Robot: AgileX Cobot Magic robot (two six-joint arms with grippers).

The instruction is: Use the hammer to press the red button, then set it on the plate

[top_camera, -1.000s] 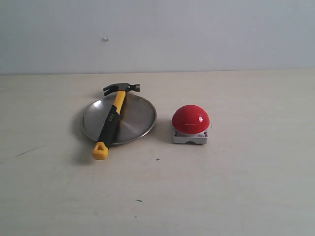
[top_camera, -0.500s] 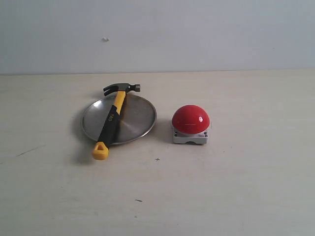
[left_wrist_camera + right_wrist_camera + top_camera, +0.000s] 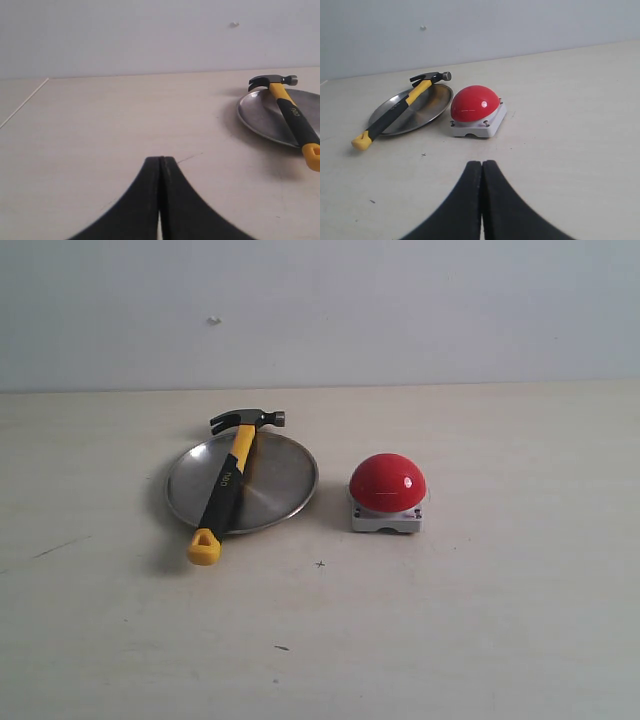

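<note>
The hammer (image 3: 229, 480) lies across the silver plate (image 3: 280, 480), its dark head past the far rim and its yellow loop on the table at the near side. To the right of the plate stands the red button (image 3: 387, 483) on its grey-white base. Neither arm shows in the exterior view. My left gripper (image 3: 161, 159) is shut and empty, well off from the plate (image 3: 260, 115) and hammer (image 3: 295, 117). My right gripper (image 3: 482, 162) is shut and empty, short of the red button (image 3: 475, 104), with the hammer (image 3: 395, 112) and plate (image 3: 427, 107) beyond.
A pale wooden table (image 3: 480, 620) carries everything, with a plain grey wall behind. Small dark marks dot the tabletop near the front. A table edge or seam (image 3: 22, 102) shows in the left wrist view.
</note>
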